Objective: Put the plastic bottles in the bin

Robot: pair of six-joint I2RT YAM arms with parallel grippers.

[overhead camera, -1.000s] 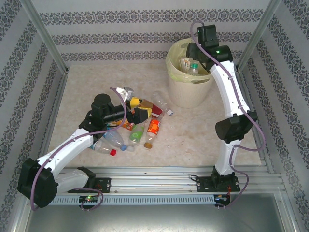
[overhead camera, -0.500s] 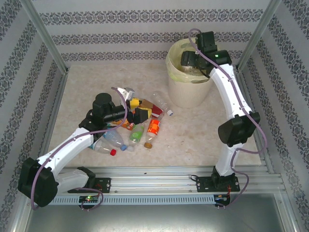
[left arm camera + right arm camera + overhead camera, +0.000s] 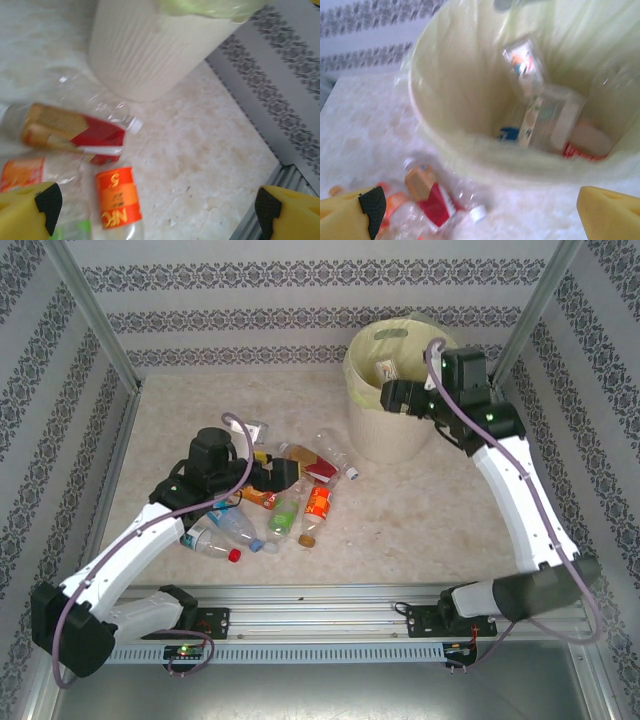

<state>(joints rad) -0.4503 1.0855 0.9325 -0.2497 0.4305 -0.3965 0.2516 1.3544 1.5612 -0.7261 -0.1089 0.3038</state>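
Hovering high over the pile, left gripper (image 3: 283, 474) sits above the loose plastic bottles (image 3: 295, 502) on the left-centre of the table (image 3: 420, 510). Jaws spread wide, nothing between them. Left wrist view: its 2 yellow fingers (image 3: 25, 212) sit at the bottom corners, far apart, with an empty gap. Under that gap an orange-label bottle (image 3: 116, 197) lies flat, its clear end running off the bottom edge. Just beyond it a red-label bottle (image 3: 75, 132) lies crosswise, cap end pointing left. The bin (image 3: 150, 50) stands upright just past these 2; cannot tell if it touches either.

Right gripper (image 3: 392, 397) hangs over the bin's near rim, at the far right of the table. Jaws wide apart, holding nothing: in the right wrist view its 2 yellow fingers (image 3: 607, 212) sit at the bottom corners with clear space between. That camera looks down into the bin: pale yellow liner, at least 3 bottles at the bottom, blurred. 1 white-label bottle (image 3: 547, 117) leans against the liner.

Top view, pile on the table: at least 6 bottles, touching or overlapping. A green-label bottle (image 3: 283, 516) lies beside the orange one. A red-cap bottle (image 3: 213, 543) lies nearest the arm bases. 1 label-less clear bottle (image 3: 333, 447) lies at the pile's far edge, nearest the bin.
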